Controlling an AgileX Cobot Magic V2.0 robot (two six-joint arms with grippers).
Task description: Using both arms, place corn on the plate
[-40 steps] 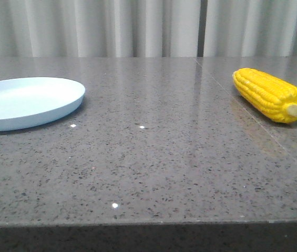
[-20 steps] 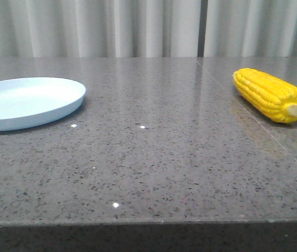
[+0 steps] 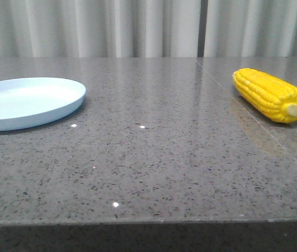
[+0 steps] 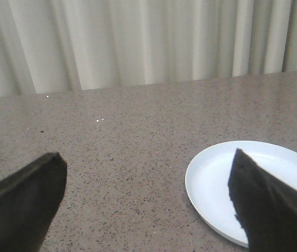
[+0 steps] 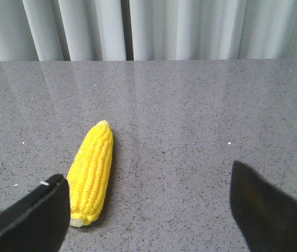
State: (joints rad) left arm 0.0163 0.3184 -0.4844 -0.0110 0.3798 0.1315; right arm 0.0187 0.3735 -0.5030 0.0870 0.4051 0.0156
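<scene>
The yellow corn [image 3: 270,95] lies on the grey stone table at the right, its pale stub end toward the front. The pale blue plate [image 3: 24,101] sits at the left, empty. Neither gripper shows in the front view. In the left wrist view my left gripper [image 4: 148,163] is open and empty above the table, with the plate [image 4: 211,184] behind one finger. In the right wrist view my right gripper [image 5: 148,184] is open and empty, and the corn [image 5: 92,171] lies on the table just beyond one finger [image 5: 30,220], apart from it.
The speckled grey table [image 3: 153,163] has a seam running from the back middle toward the front right. Its front edge crosses the bottom of the front view. Pale curtains [image 3: 137,26] hang behind the table.
</scene>
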